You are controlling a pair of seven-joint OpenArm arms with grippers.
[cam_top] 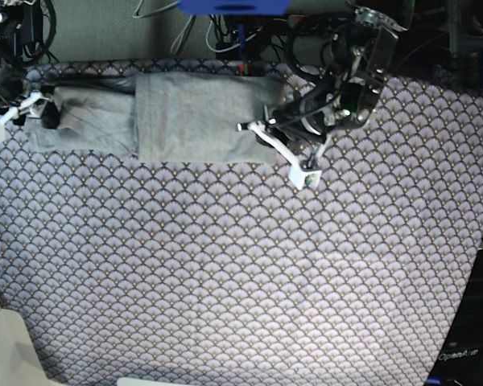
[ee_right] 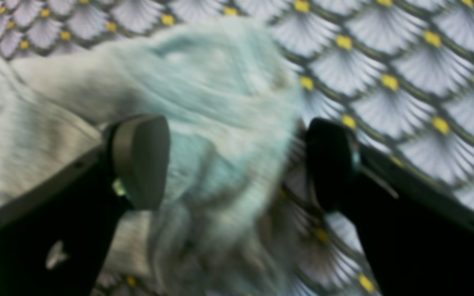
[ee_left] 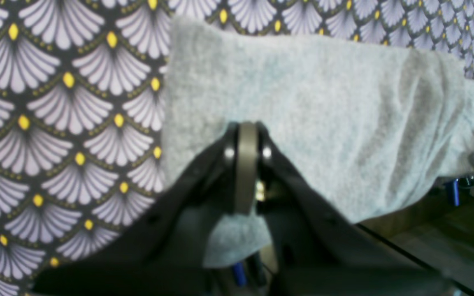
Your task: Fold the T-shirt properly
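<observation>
The T-shirt (cam_top: pixel 189 118) lay at the far edge of the desk (cam_top: pixel 241 273), on the scallop-patterned cloth (cam_top: pixel 225 265) that covered it. It was already narrowed into a long band running side to side, with a doubled panel over its middle and a thinner, more rumpled part trailing off toward the right arm's end.

The left gripper (ee_left: pixel 247 164) was shut above the shirt at its own end; in the left wrist view no grey knit showed pinched between the closed jaws, and the fabric spread flat beneath them. The right gripper (ee_right: pixel 237 164) stood with its jaws wide apart, over a bunched mound of the shirt, holding nothing. That view was blurred, so whether the pads touched the fabric could not be told.

The step in hand looked like taking hold of both ends before folding the band across its length. To do it well, the right gripper would probably need to close on all the layers at the very edge rather than on the loose mound, since a grip on the top layer alone could peel the earlier fold open. The left gripper's jaws had no hold on the shirt, so they would need to take one before a slow, low lift. Both ends would best travel level and together, to keep the edges aligned and the soft knit from dragging on the cloth beneath.
</observation>
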